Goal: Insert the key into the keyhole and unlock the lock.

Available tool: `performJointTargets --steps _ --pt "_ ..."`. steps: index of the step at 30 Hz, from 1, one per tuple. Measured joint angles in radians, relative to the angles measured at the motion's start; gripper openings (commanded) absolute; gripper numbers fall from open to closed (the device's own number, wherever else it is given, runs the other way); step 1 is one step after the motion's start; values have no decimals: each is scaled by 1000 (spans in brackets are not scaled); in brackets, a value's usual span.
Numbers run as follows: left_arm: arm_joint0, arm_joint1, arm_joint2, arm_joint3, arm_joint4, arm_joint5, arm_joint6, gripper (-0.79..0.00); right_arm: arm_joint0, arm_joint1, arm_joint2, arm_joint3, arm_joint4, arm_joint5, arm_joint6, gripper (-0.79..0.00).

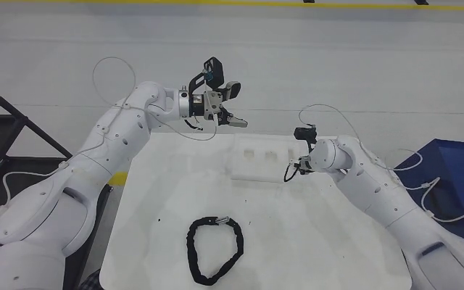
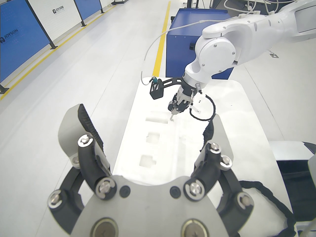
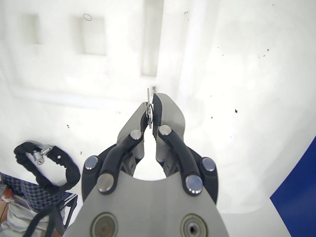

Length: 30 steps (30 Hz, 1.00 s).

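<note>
Right gripper (image 3: 151, 101) is pinched shut on the key (image 3: 148, 93). The key sits edge-on between the pads with its key ring (image 3: 148, 111) caught in the same pinch, and only a short bit of metal shows past the tips. In the top view that's right of centre, at the right end of the white foam tray (image 1: 254, 174); can't tell if the key tip touches the foam. Left gripper (image 2: 147, 122) is spread wide with nothing in it, raised at upper centre near the far edge of the table (image 1: 326, 246). Lock (image 1: 191, 252) is a fabric-sleeved chain loop lying flat at lower centre, well apart from both grippers. Its metal cylinder with the keyhole (image 3: 39, 159) sits at the upper edge of the loop, where the ends meet. Handling, my read: the key is light, thin, stiff, smooth metal, so it's likely to pivot or slip in the pads under side load. The ring in the pinch makes the grip less square. The chain looks weighty but floppy, and the sleeve should give decent friction. The unheld cylinder will probably skate away if pushed. I'd take the rigid lock body right beside the cylinder with the left gripper, not the soft chain, and aim the keyhole at the key before inserting.
</note>
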<state>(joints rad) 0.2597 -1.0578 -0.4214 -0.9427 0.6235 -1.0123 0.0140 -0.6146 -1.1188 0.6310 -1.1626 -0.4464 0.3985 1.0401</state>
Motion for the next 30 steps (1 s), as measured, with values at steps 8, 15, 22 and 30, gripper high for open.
performJointTargets --steps 8,15,22,30 --pt "0 0 0 0 0 0 0 0 -95 72 201 -142 97 -106 51 -785" --pt "0 0 0 0 0 0 0 0 -224 136 398 -348 135 -163 94 -785" --pt "0 0 0 0 0 0 0 0 -395 182 622 -546 231 -223 68 -785" --pt "0 0 0 0 0 0 0 0 -537 196 763 -606 374 -277 -2 -785"
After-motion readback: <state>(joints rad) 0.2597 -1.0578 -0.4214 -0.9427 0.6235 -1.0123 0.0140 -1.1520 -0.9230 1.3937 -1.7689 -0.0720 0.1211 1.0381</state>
